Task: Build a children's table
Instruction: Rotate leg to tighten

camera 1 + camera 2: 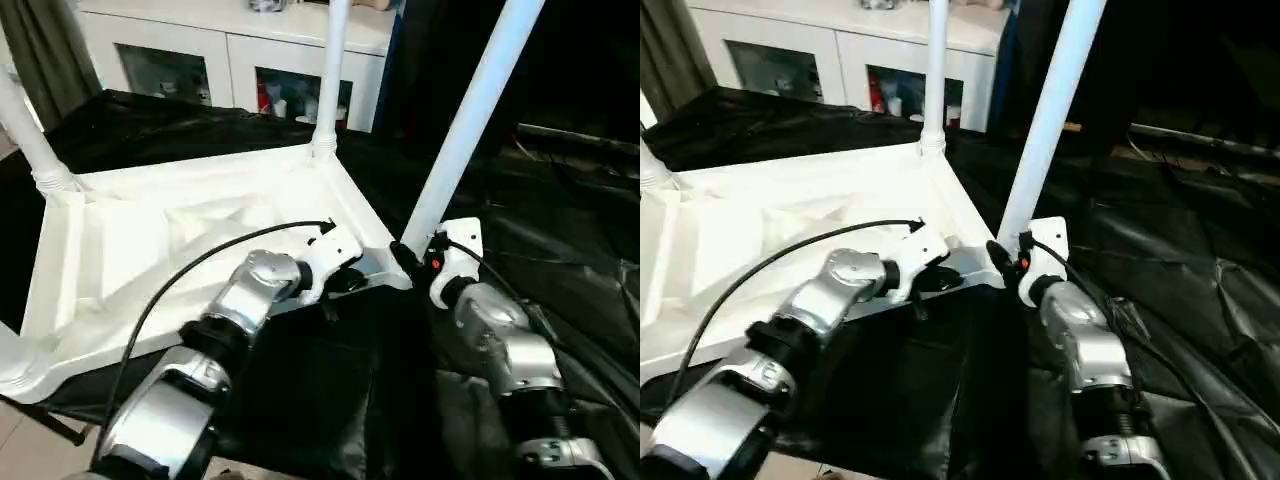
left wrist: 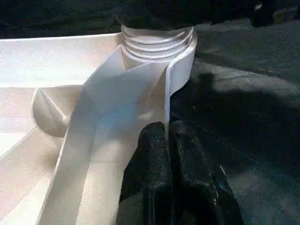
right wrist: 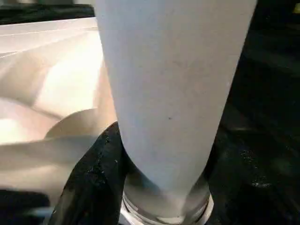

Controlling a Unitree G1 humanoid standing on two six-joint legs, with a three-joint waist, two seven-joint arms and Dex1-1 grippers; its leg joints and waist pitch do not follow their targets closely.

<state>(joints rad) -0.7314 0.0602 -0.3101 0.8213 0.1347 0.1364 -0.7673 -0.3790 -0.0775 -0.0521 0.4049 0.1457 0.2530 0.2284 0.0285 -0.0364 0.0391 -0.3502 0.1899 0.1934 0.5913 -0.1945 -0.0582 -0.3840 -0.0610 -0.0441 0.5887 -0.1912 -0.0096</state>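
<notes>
The white tabletop (image 1: pixel 150 250) lies upside down on the black-draped work table. Three white tube legs rise from its corner sockets: one at the left (image 1: pixel 25 130), one at the back (image 1: pixel 330 80) and one at the near right corner (image 1: pixel 470 120). My left gripper (image 1: pixel 345 280) is shut on the tabletop's raised rim (image 2: pixel 167 108) close to that near right corner, one black finger (image 2: pixel 152 159) on each side of the rim. My right gripper (image 1: pixel 408 262) is shut around the base of the near right leg (image 3: pixel 173 70), just above its socket; one finger (image 3: pixel 101 159) presses its side.
A white cabinet (image 1: pixel 230 50) with glass doors stands behind the work table. Wrinkled black drape (image 1: pixel 560 250) covers the table to the right and front. A black cable (image 1: pixel 170 290) loops over my left forearm. The tabletop's near left corner (image 1: pixel 15 370) hangs past the table edge.
</notes>
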